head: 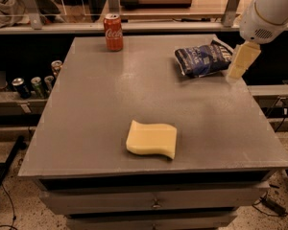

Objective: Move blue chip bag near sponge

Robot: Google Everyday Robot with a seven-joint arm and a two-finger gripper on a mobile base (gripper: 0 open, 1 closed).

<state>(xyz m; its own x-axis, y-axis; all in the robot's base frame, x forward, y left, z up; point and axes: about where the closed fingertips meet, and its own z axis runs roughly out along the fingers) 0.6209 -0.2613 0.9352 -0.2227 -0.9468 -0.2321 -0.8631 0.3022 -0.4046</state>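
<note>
At the desk's far right: the blue chip bag [201, 59] lay flat and crinkled, close to the back edge of the desk [110, 95].
Bag's handling: probably light, soft and slippery foil; it would crumple under a hard squeeze and could slide away if nudged.
Where to hold: a raised crease or the crimped right end looked best, since that end lay nearest the hand.
Hand: the hand [240, 63] hung low just beside the bag's right end; it was wide open.
Sponge: the sponge [152, 139] sat near the front, about the middle, well apart from the bag.
Path: only grey desk top showed between bag and sponge, so a straight carry looked possible.
Can: a red cola can [113, 31] stood upright at the back left, well off that line.
Below left: some drink cans [33, 83] stood on a lower shelf, off the desk.
</note>
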